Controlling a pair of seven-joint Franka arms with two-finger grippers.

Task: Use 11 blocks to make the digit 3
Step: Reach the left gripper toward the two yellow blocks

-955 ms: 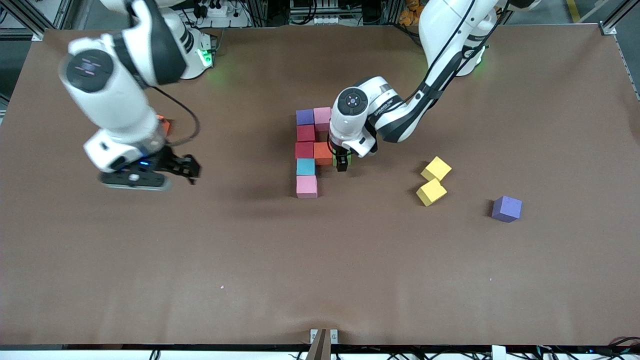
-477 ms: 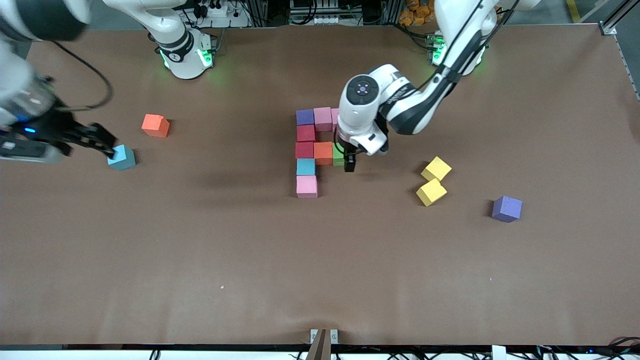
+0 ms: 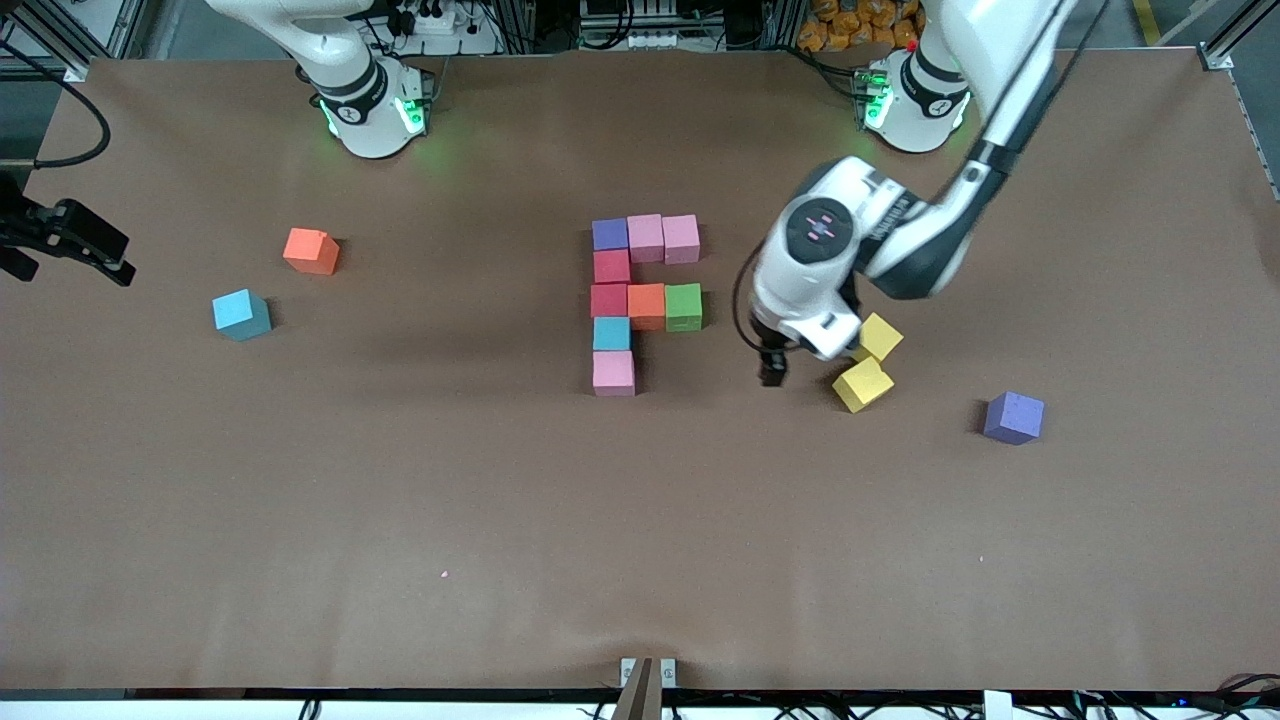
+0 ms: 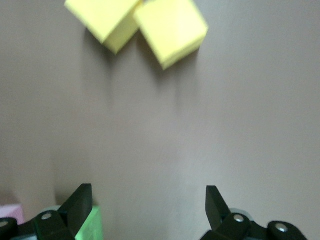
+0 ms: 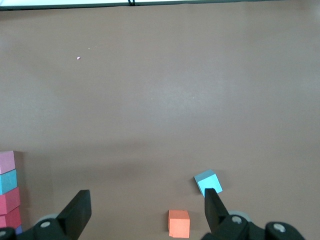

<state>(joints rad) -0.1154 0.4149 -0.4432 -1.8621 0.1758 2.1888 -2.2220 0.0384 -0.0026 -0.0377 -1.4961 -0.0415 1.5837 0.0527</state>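
Nearest the front camera lies a purple cube, loose toward the left arm's end of the table. A little farther are two yellow cubes, touching at a corner; the left wrist view shows both cut off by its top edge, while the front view has the left arm's wrist covering part of the farther one. The left gripper hangs over bare table just beside them, fingers spread and holding nothing. Mid-table stands the unfinished digit 3: a five-cube column running pink, light blue, red, red, purple, with orange and green forming the middle bar and two pink cubes the farthest bar. Toward the right arm's end lie a loose light blue cube and, farther, an orange one. The right gripper hangs at that end's edge, fingers spread and empty; its wrist view looks down on both loose cubes.
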